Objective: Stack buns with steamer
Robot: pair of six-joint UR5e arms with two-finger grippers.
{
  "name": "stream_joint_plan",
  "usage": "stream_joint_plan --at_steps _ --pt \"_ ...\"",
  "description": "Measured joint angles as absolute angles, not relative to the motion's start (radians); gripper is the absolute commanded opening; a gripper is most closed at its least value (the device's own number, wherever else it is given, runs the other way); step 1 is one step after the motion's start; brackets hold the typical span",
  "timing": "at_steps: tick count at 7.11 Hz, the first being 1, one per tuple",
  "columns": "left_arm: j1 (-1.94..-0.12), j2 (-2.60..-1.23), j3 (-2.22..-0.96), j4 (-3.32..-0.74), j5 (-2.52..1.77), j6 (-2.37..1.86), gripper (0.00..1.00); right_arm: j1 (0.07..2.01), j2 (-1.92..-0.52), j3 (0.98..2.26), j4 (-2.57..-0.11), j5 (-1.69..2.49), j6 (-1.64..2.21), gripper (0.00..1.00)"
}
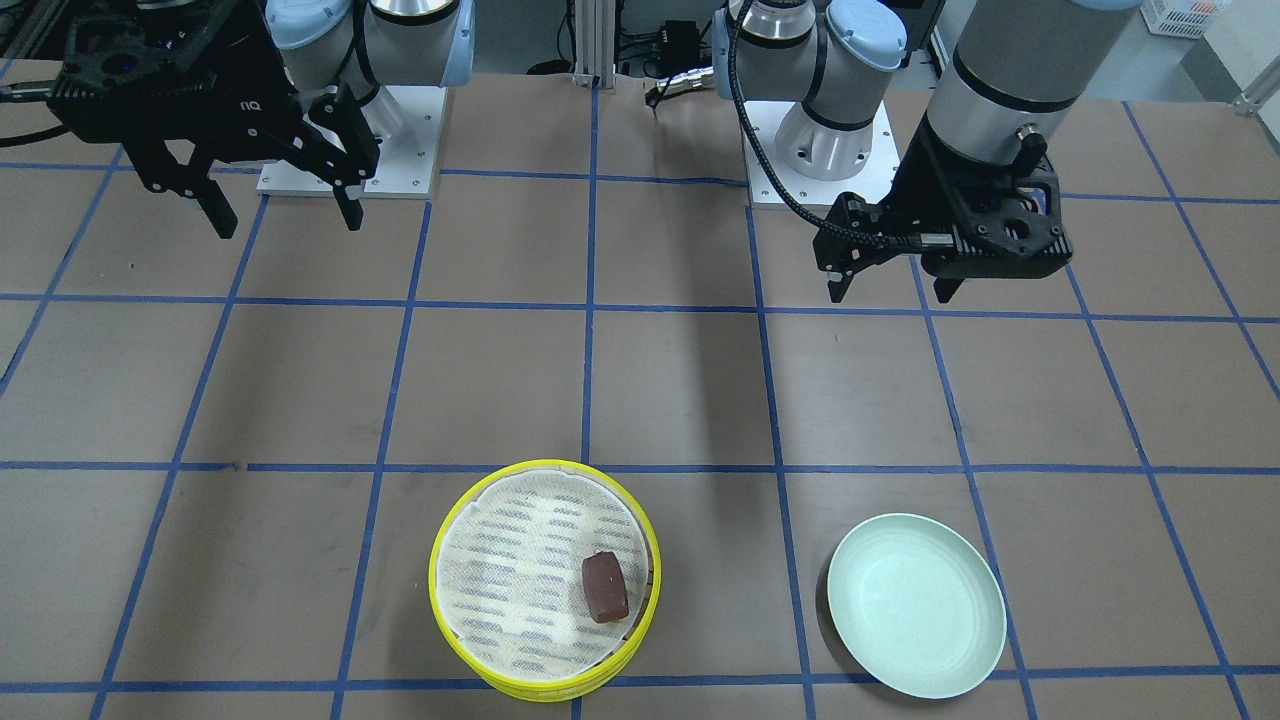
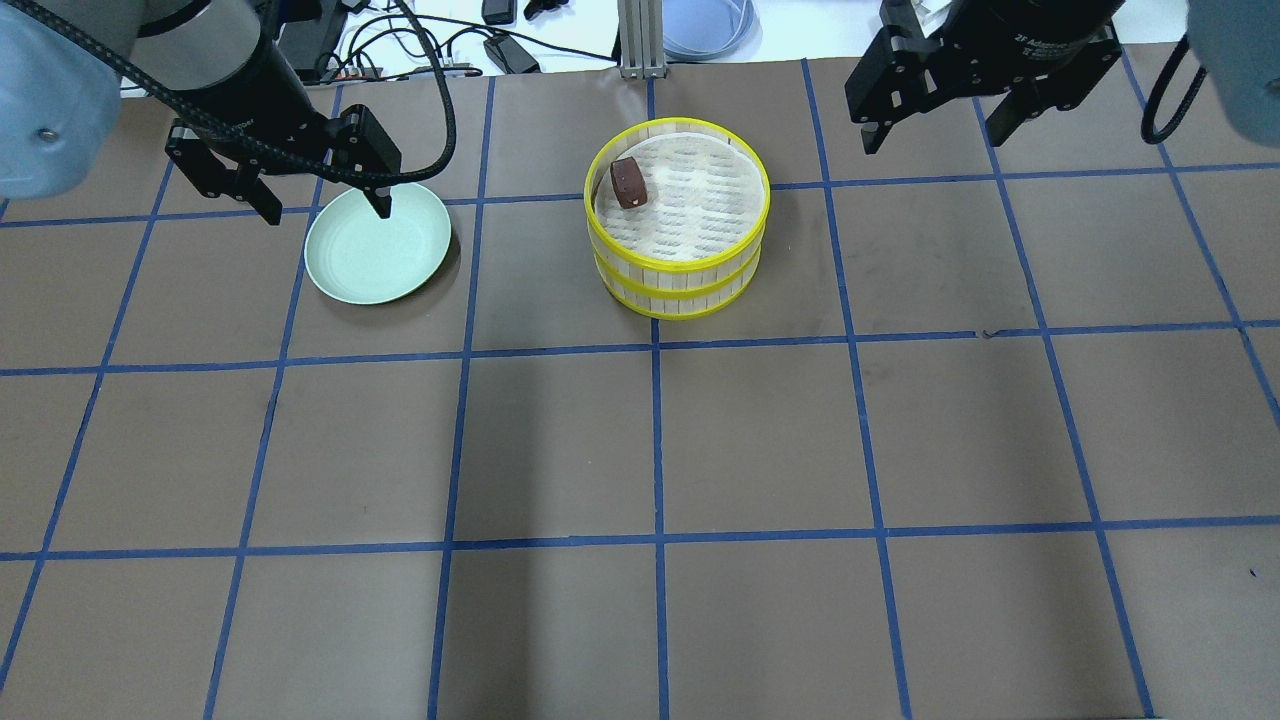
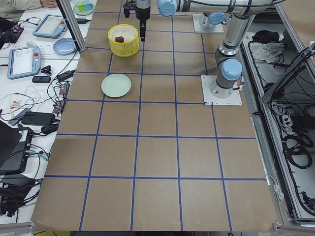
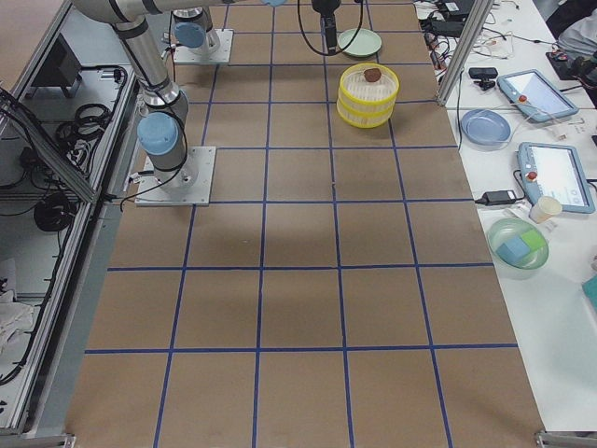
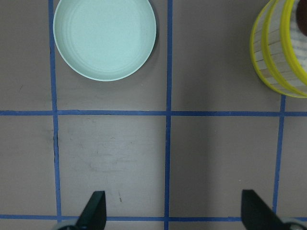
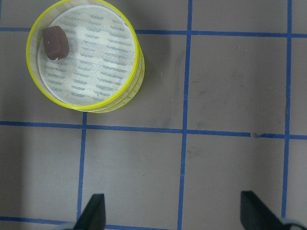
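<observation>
2-tier round yellow-rimmed steamer (image 2: 677, 270), 1 blocky brown bun (image 2: 628, 184) on its mesh liner (image 2: 700, 195); left gripper (image 2: 327, 212) and right gripper (image 2: 925, 140) both spread wide.

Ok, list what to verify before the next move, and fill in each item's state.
1. The two steamer tiers sit stacked with their yellow rims lined up: ok.
2. The dark brown block bun lies on the top tier's white liner, near the rim: ok.
3. The cream-white bun is in the lower tier: cannot tell, it shows in no view.
4. The mint-green plate holds nothing: ok.
5. The left gripper is open, empty and above the table: ok.
6. The right gripper is open, empty and off to the side of the steamer: ok.
</observation>
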State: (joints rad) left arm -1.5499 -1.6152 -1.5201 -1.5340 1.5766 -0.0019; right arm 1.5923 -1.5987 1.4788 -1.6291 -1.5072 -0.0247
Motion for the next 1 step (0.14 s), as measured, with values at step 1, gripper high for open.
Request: stream_joint_plan --at_steps 1 --pt "-1.550 -1.615 -1.520 -1.534 1.578 -0.002 1.00 1.592 -1.599 1.479 -1.629 -1.506 -0.024 1.00"
